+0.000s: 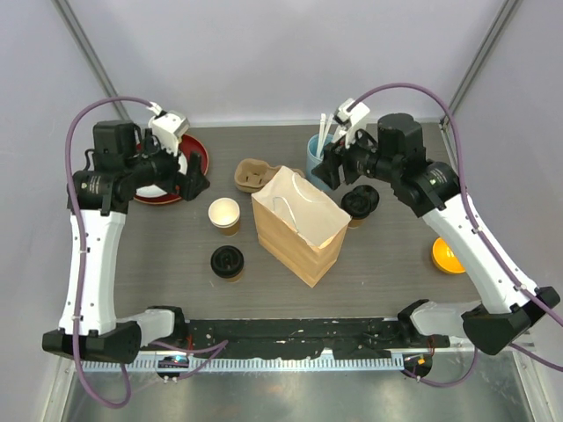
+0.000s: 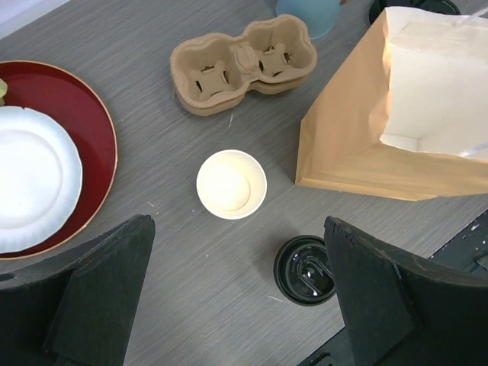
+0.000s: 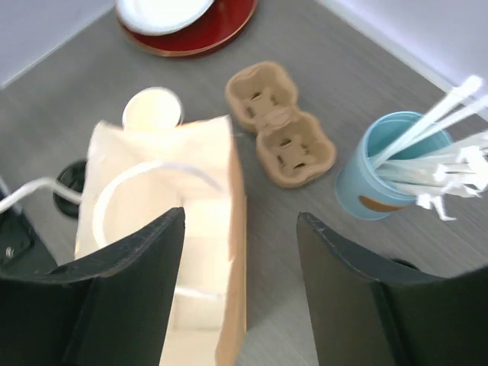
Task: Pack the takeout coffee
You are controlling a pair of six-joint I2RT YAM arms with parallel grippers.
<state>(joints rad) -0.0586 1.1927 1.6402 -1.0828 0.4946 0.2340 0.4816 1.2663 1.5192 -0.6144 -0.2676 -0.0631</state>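
Neither coffee is packed yet. Both stand on the surface (image 1: 396, 255): the near-left lidded cup (image 1: 228, 262) sits apart from the paper bag (image 1: 299, 224), and the right lidded cup (image 1: 360, 202) sits just beside the bag, partly under the right arm. The right gripper (image 3: 240, 219) hangs part-open and empty over the bag's far edge. The left gripper (image 2: 238, 229) is spread wide and empty above the lidless cup (image 2: 231, 184).

We worry most about the bag: it looks light, and a finger catching its rim could tip or slide it. The straw holder (image 1: 318, 154) is just beside the right gripper, so we think a careless turn could knock it. The left gripper might take the lidless cup by mistake, and too hard a squeeze could pop a lid.
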